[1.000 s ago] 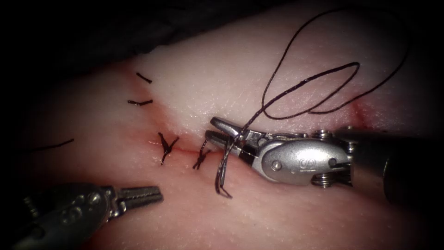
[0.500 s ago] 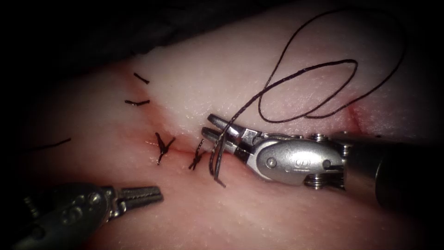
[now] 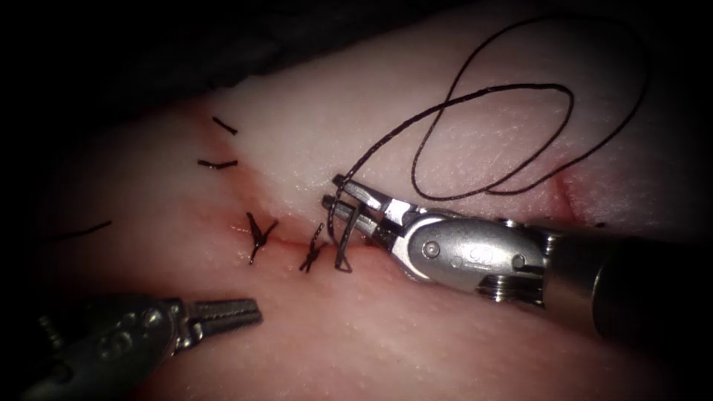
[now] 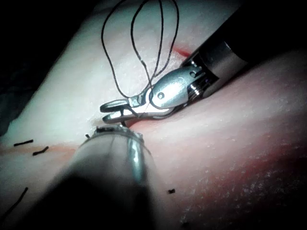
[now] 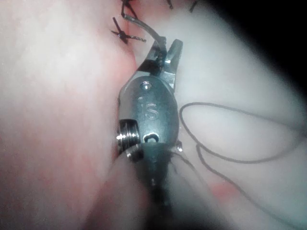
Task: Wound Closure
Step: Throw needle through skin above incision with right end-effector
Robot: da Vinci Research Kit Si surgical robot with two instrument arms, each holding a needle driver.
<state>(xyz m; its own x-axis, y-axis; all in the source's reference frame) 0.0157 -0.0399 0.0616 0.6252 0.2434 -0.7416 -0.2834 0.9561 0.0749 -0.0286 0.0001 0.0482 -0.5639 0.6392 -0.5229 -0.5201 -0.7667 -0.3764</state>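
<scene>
Right arm's tool point(image 3: 343, 200) at frame centre in the endoscope view, reaching in from the right edge, jaws clamped on the curved needle point(image 3: 346, 239), its swaged end below the grip. Needle hanging down from the jaws, its lower end at the tissue point(image 3: 386, 334) surface right at the cut point(image 3: 286, 241), just right of the nearest knot. Higher and further left than a second ago, when the needle's lower end hung clear below the cut. Thread point(image 3: 490, 141) running from the jaws up into the upper right of the frame, lying in two large loops on the pale tissue above the cut. Two tied stitches point(image 3: 260, 236) on the cut left of the needle, short cut ends of thread point(image 3: 217, 163) in the upper left, another loose piece point(image 3: 74, 233) at the left edge. Thin red fluid point(image 3: 252, 220) along the cut line. Left arm's tool point(image 3: 230, 312) in the lower left of the frame, well apart from the needle, jaws together on nothing, unmoved over the last second. In the left wrist view, right arm's tool point(image 4: 112, 111) with thread loops point(image 4: 139, 52) rising from it. In the right wrist view, right arm's tool point(image 5: 165, 51) gripping the needle point(image 5: 146, 29), a knot point(image 5: 122, 32) beside it.
</scene>
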